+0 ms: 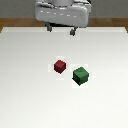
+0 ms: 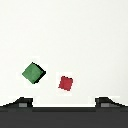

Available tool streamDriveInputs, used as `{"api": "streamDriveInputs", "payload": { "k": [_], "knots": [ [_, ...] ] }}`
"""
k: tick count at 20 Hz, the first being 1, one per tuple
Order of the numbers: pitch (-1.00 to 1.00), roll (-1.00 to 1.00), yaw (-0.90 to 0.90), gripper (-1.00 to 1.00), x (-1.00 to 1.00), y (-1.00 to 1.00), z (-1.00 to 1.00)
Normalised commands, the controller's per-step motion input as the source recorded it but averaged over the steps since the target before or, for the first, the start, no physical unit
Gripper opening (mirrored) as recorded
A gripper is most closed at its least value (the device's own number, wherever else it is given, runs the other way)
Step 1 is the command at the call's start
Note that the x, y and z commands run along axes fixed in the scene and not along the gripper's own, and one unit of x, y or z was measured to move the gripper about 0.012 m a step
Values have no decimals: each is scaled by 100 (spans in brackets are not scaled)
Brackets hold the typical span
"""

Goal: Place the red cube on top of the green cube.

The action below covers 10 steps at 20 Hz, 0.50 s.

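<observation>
So here we've got the small dark-red plain solid cube (image 1: 60, 66) sitting flat on the white desk (image 1: 30, 90), pretty much mid-desk in the exterior view. The bigger dark-green plain solid cube (image 1: 80, 75) is at about 4 o'clock from it in that view, near but not touching; we can see a strip of bare desk between the two. Both rest on the surface, nothing stacked on either one.

The claw (image 1: 61, 30) hangs up at 12 o'clock from the red cube in the exterior view, well apart from both cubes and off the desk surface. We see two dark fingertips (image 1: 73, 33) poking out below the grey arm body (image 1: 62, 12), spread apart with nothing between them, so it reads as released. The wrist view backs that up: red cube (image 2: 65, 83) and green cube (image 2: 33, 73) both lie out on the desk beyond the fingers (image 2: 22, 102), and the gap between the tips is bare.
</observation>
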Motion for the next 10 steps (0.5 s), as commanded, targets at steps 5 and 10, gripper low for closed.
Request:
{"api": "streamDriveInputs", "payload": {
  "k": [5, 10],
  "knots": [
    [0, 0, -3, 100, 0, 0, -20],
    [0, 0, 0, 100, 0, 0, -100]
  ]
}}
